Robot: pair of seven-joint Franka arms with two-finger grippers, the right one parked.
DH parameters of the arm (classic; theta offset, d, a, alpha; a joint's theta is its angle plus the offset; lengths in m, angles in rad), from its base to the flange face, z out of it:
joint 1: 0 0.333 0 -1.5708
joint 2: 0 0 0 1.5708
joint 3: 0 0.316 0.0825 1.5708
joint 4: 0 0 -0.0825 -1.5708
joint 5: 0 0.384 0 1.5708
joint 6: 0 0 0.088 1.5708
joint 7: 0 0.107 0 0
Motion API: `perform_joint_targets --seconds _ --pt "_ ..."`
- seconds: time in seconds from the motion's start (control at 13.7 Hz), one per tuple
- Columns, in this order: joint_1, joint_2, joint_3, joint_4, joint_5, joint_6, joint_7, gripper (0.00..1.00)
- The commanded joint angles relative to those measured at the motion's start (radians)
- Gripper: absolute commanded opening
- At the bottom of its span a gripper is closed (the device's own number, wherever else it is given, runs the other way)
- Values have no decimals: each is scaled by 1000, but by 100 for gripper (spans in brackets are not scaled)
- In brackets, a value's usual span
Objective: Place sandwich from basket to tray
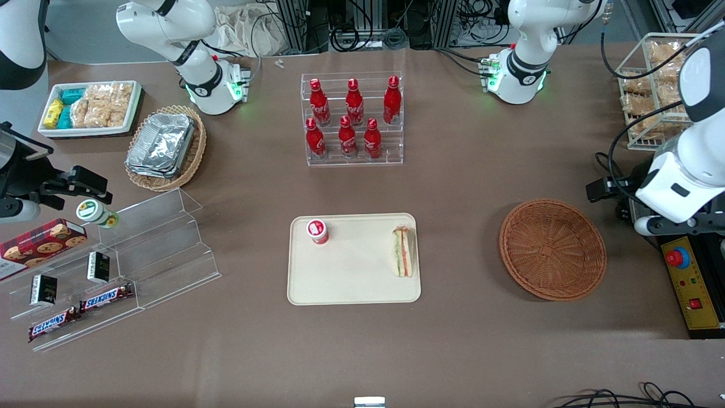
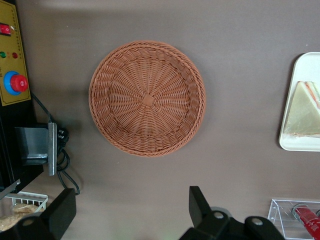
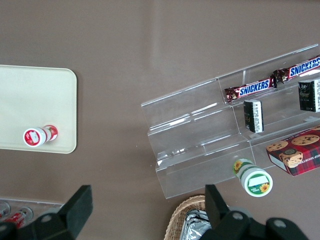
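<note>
The sandwich lies flat on the cream tray, close to the rim on the side toward the working arm's end of the table. A small red-and-white cup stands on the same tray, well apart from the sandwich. The round reddish-brown basket sits on the table beside the tray with nothing in it. The tool hangs high above the table just beside the basket, its black fingers spread wide and gripping nothing. A clear rack of red bottles stands farther from the front camera than the tray.
</note>
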Motion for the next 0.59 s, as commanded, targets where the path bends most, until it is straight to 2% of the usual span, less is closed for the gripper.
perform_joint_targets --seconds 0.0,0.37,0.44,0.51 --pt "12 -18 -7 -11 -3 -8 9 100" --pt "27 -19 10 -11 -21 -5 12 100" --pt "-1 -21 45 -11 -27 -5 12 100" --pt "-73 -25 123 -11 -42 -3 12 100"
